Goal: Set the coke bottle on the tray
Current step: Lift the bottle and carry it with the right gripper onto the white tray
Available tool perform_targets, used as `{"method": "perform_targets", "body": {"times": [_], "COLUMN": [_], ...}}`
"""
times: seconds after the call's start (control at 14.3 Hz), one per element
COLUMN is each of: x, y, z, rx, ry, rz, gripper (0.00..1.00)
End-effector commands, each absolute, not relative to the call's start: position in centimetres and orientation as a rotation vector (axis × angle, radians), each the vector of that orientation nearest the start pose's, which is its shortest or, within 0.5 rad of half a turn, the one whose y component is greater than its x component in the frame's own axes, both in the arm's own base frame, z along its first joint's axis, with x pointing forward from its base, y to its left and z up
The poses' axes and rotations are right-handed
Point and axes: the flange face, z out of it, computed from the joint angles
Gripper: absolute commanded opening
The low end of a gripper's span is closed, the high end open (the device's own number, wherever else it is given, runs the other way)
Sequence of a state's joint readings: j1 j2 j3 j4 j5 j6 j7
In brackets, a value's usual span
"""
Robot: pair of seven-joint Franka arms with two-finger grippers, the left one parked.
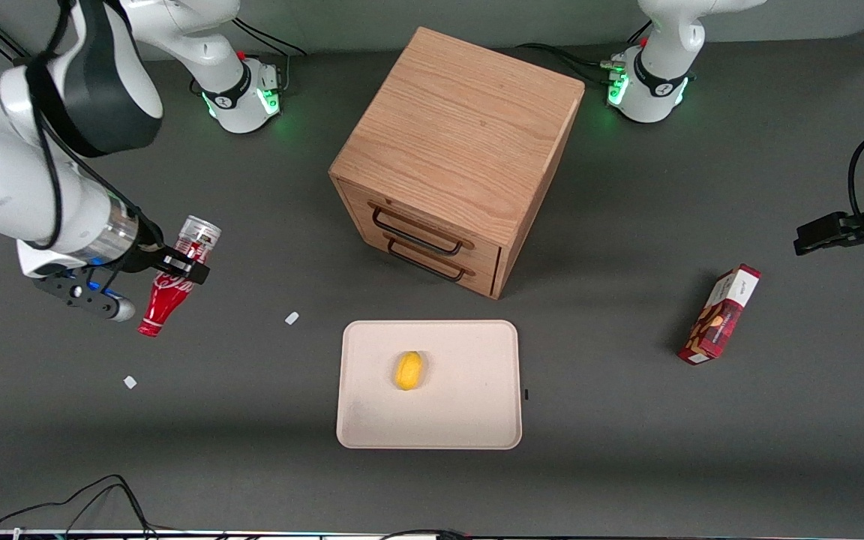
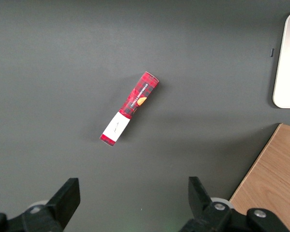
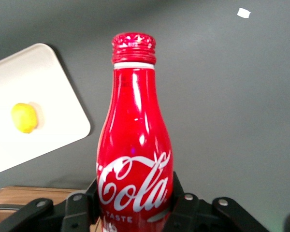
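Observation:
The coke bottle (image 1: 171,289) is a slim red bottle with white script lettering, held off the table about level, silver base toward the back and red cap pointing toward the front camera. My gripper (image 1: 181,266) is shut on its wide body (image 3: 134,159), toward the working arm's end of the table. The tray (image 1: 462,409) is a flat cream-beige rectangle lying in front of the cabinet's drawers, nearer the front camera. The bottle hangs well to the side of the tray (image 3: 48,96), apart from it.
A yellow lemon-like fruit (image 1: 408,370) lies on the tray. A wooden two-drawer cabinet (image 1: 454,157) stands mid-table. A red snack box (image 1: 720,313) lies toward the parked arm's end. Two small white scraps (image 1: 292,318) (image 1: 130,382) lie on the dark table near the bottle.

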State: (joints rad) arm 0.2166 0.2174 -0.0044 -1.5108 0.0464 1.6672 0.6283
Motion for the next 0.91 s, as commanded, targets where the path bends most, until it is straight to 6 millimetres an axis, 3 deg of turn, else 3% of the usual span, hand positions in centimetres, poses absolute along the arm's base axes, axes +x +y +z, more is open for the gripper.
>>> {"method": "perform_targets", "body": {"times": [0.0,0.14,0.21,0.35,0.49,0.7,0.84], "x": [65.6,68.4,70.0,71.7,72.5,73.6,73.1], "y": [15.8,19.1,20.8,22.5,24.1,27.1,29.6], "z": [50.2,46.6,43.6,39.8,36.5,30.9,28.0], "rx": [-3.051,-3.076,-3.087,-3.1,-3.111,-3.091,-3.09], "ry": [0.596,0.538,0.504,0.376,0.184,0.03,-0.067], "rz": [0.171,0.2,0.207,0.19,0.141,0.003,-0.022], "gripper": [0.0,0.0,0.0,0.0,0.0,0.0,0.0]}}
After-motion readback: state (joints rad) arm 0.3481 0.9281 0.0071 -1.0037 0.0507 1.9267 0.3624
